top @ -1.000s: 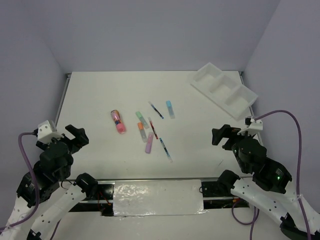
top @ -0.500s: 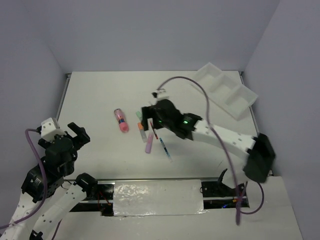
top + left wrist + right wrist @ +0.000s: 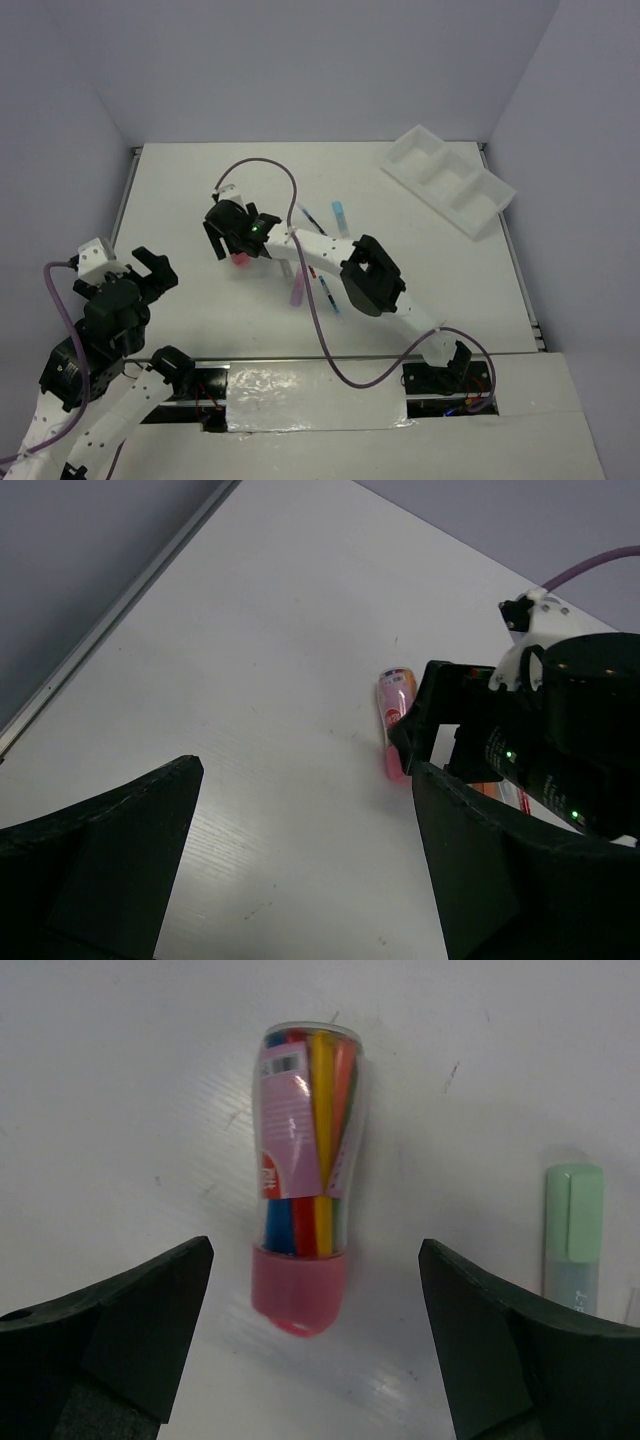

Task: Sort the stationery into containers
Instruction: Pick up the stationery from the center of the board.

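Observation:
The fat pink-capped tube (image 3: pixel 305 1180), a clear pack of coloured pens or pencils, lies flat on the table. My right gripper (image 3: pixel 315 1260) is open and hangs over it, one finger on each side of the pink cap, touching nothing. From above, the right gripper (image 3: pixel 238 248) covers most of that tube (image 3: pixel 240 261). A green highlighter (image 3: pixel 571 1225) lies just right of it. A purple highlighter (image 3: pixel 298 291), a light blue one (image 3: pixel 341 214) and thin pens (image 3: pixel 330 297) lie further right. The white three-compartment tray (image 3: pixel 428 202) sits far right. My left gripper (image 3: pixel 125 275) is open and holds nothing.
The right arm stretches from its base at the bottom right across the middle of the table, above the loose stationery. In the left wrist view the right gripper (image 3: pixel 440 730) stands beyond the left gripper (image 3: pixel 305 780). Walls close the table's left, far and right sides.
The right arm has swung from the right side across the table and now hangs over the pink-capped tube. The left arm has barely shifted.

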`<state>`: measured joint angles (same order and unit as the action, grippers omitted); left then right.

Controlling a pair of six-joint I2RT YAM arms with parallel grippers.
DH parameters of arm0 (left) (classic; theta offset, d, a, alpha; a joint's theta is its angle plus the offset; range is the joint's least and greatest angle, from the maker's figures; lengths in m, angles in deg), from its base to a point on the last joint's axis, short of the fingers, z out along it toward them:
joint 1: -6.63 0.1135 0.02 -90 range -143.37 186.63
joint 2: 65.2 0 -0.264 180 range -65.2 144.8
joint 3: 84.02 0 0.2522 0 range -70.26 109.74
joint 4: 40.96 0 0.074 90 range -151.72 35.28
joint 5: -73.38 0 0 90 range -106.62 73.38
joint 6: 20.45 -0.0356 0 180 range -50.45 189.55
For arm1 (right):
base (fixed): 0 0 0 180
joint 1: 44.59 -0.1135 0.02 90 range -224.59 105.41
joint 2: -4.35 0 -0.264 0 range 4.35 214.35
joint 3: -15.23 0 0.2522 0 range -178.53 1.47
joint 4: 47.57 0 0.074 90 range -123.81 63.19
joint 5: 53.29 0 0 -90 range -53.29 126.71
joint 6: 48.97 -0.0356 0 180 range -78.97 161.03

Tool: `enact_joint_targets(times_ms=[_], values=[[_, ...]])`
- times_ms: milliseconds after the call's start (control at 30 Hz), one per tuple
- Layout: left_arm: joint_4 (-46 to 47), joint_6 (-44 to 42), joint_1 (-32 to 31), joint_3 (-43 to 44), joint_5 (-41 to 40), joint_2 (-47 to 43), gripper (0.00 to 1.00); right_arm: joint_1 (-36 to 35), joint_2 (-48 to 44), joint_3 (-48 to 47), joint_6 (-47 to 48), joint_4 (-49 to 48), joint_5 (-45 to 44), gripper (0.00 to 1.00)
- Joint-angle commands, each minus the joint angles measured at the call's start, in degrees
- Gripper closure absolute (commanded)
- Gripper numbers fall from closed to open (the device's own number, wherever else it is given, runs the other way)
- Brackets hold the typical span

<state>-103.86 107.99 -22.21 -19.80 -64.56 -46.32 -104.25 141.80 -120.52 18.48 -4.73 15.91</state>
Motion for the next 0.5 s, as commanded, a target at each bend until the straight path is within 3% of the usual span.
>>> enact_joint_targets(times_ms=[0,333,433,467], values=[[2.91,-2.75,0.54,-0.27,1.62,1.51,0.01,1.74,3.25,-8.93,3.38,3.79,-0.13,0.1],[3.79,-3.72,0.98,-0.53,2.85,1.52,0.01,4.2,13.98,-15.46,5.32,5.11,12.87,0.18],[3.97,-3.89,1.07,-0.45,2.94,1.69,0.01,4.37,13.73,-16.08,6.02,5.02,14.37,0.29],[3.97,-3.89,1.07,-0.53,2.94,1.78,0.01,4.46,13.2,-15.04,6.2,4.41,14.82,0.4]])
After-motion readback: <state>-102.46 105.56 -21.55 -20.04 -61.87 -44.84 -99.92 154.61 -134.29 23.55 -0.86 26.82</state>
